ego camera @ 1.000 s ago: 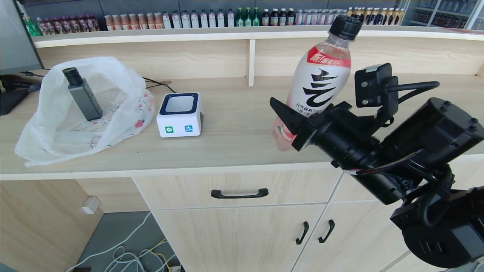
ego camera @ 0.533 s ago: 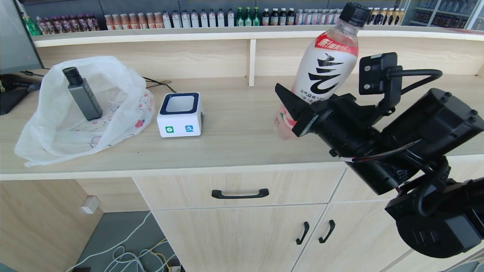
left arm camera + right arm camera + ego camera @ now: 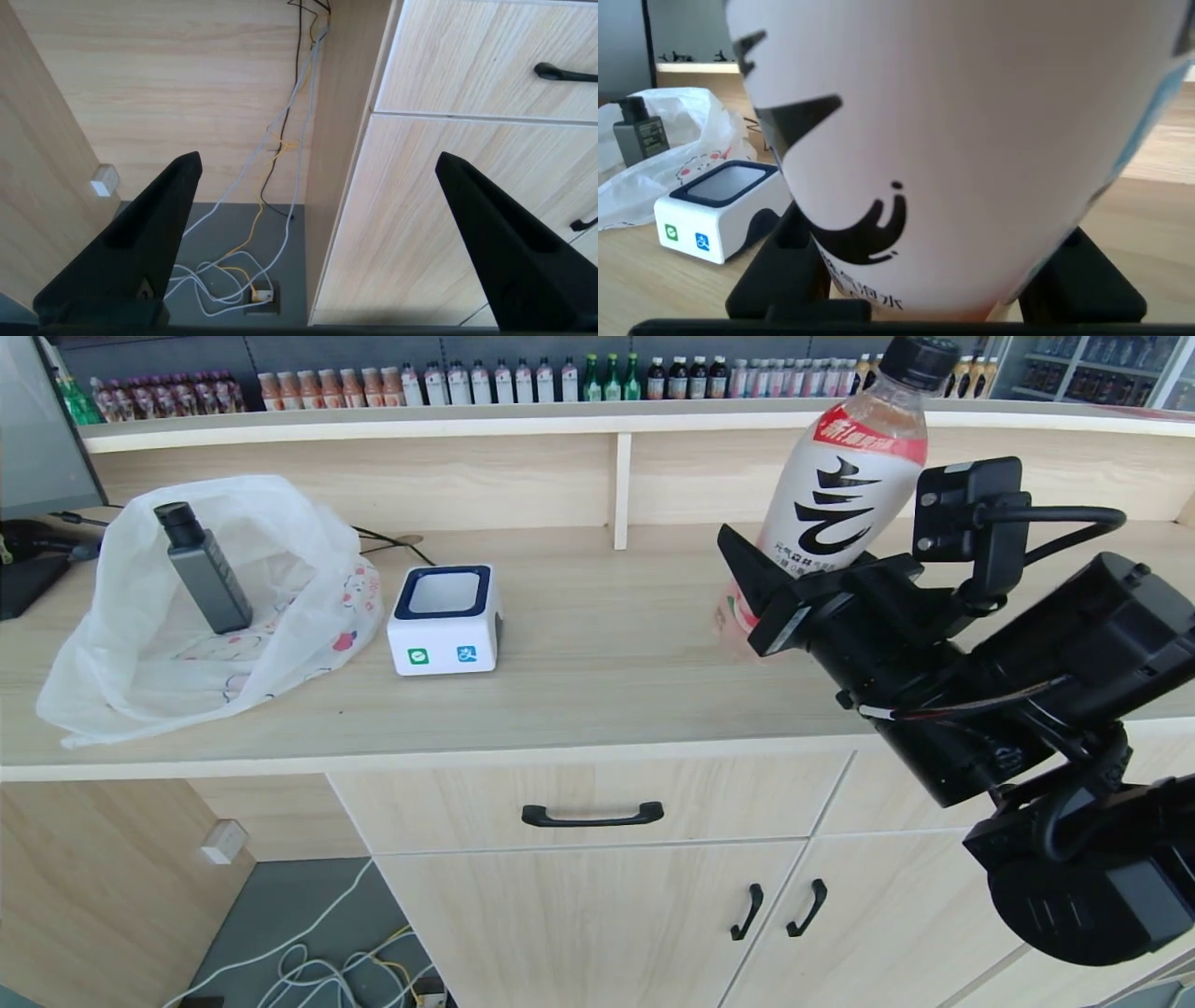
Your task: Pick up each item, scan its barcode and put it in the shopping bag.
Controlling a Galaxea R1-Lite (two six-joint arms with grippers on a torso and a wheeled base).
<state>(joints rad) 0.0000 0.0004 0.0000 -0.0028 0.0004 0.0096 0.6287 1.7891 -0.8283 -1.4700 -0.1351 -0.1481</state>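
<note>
Drink bottle point(image 3: 845, 504) is tilted, cap up, over the right end of the tabletop point(image 3: 597, 695), and my right tool point(image 3: 794, 593) is clenched around its lower body, well apart from the scanner point(image 3: 444, 619) and shopping bag point(image 3: 121, 681). It looks full, so I reckon it's top-heavy, slick-labelled and slightly squashy; a grip nearer the middle would suit. My left tool point(image 3: 318, 243) hangs spread wide, holding nothing, by the cupboard point(image 3: 486, 187).

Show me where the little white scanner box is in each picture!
Head view: scanner box on the counter, between shopping bag and held bottle.
Left wrist view: looks under the counter at cupboard doors and floor cables.
Right wrist view: scanner box past the bottle.
Shared landmark: the shopping bag beside it.
</note>
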